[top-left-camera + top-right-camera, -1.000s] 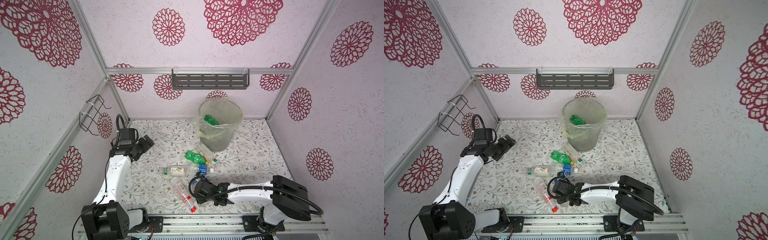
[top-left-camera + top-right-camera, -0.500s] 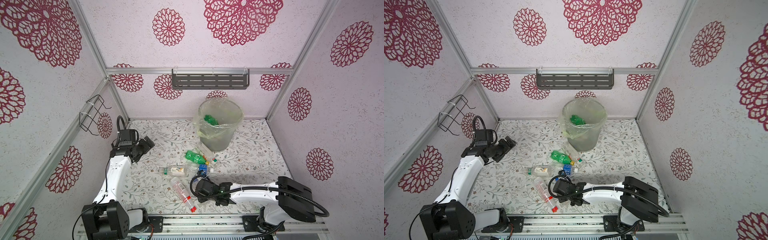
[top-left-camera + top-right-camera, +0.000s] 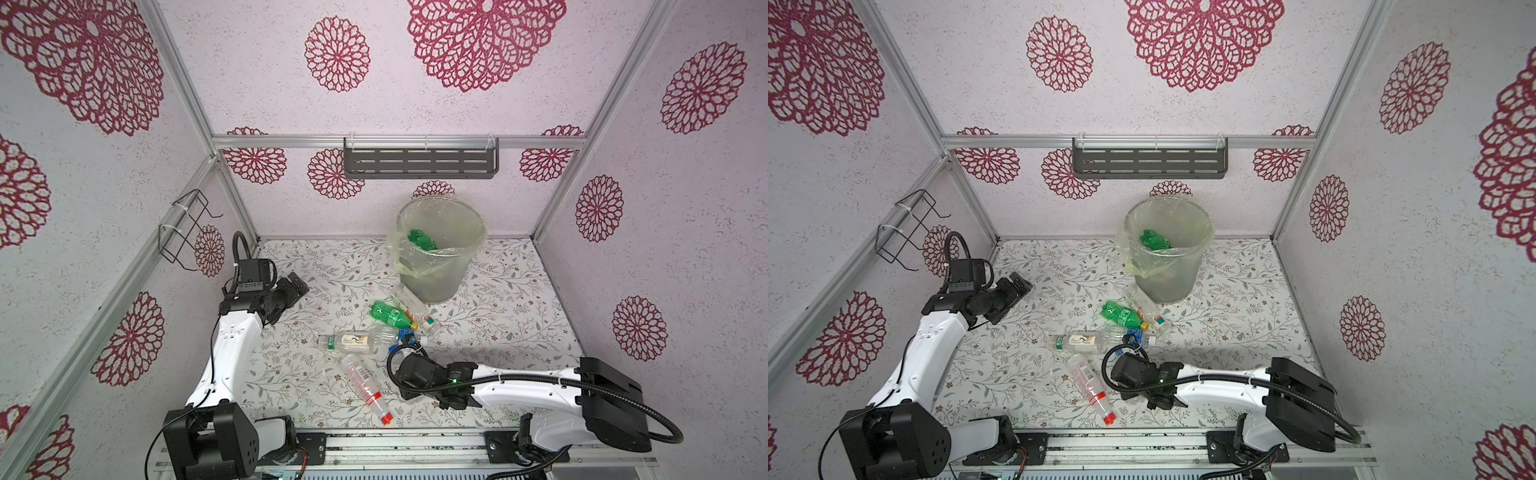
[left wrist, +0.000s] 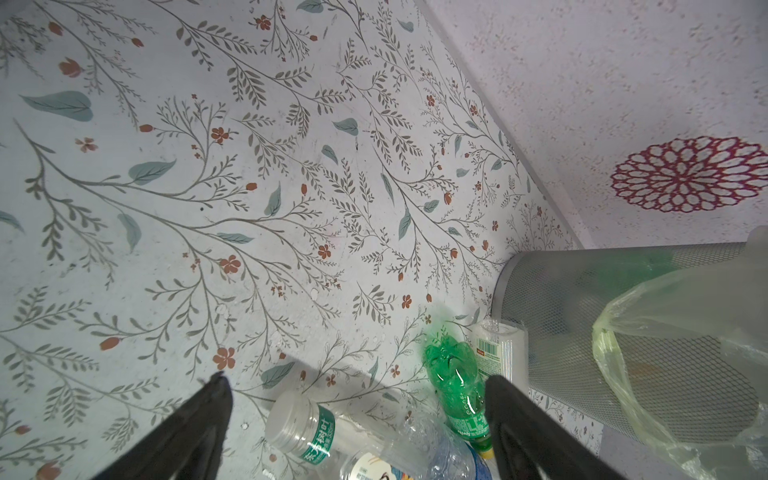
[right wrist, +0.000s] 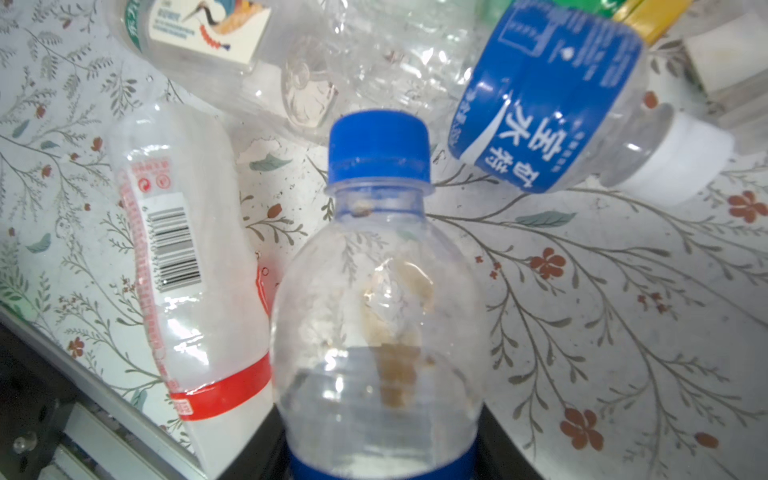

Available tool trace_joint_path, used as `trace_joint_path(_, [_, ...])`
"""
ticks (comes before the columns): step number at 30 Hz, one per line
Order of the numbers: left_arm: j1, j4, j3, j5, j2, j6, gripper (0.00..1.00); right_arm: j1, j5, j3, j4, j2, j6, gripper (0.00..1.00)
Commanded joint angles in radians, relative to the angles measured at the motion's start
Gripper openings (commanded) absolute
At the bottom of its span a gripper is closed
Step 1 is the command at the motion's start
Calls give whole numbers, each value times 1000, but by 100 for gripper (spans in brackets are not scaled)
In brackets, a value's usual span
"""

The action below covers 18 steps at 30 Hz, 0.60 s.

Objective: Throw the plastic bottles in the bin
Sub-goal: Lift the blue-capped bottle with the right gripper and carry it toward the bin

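My right gripper (image 5: 380,453) is shut on a clear plastic bottle with a blue cap (image 5: 378,291), held low over the table's front middle. In both top views the right wrist (image 3: 411,370) hides that bottle. Beside it lie a red-labelled bottle (image 3: 365,384), a blue-labelled one with a white cap (image 5: 552,104), a crane-labelled one (image 3: 353,340) and a green one (image 3: 390,313). The mesh bin (image 3: 440,253), lined with a bag, stands at the back and holds a green bottle (image 3: 420,240). Towards the left wall my left gripper (image 3: 297,284) hangs open and empty.
A flat clear bottle (image 3: 409,299) leans by the bin's foot. A dark slotted shelf (image 3: 419,162) hangs on the back wall above the bin. A black wire rack (image 3: 185,228) is fixed to the left wall. An aluminium rail (image 3: 395,440) runs along the table's front edge.
My right gripper's jaws have closed in onto the blue-capped bottle, and that arm's elbow has swung a little to the right. The left arm has barely moved.
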Motion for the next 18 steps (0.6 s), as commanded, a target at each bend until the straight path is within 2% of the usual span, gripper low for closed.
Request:
trace_joint_path(1, [10, 39, -13, 18, -16, -1, 97, -28, 41, 3, -34, -63, 36, 50])
trace_joint_path(4, [9, 50, -13, 31, -11, -9, 97, -40, 26, -14, -29, -101, 43, 49])
trace_joint_path(5, [10, 52, -13, 33, -9, -10, 97, -77, 23, -17, -28, -113, 43, 49])
trace_joint_path(18, [11, 60, 16, 39, 22, 4, 97, -250, -12, 2, -78, -265, 4, 49])
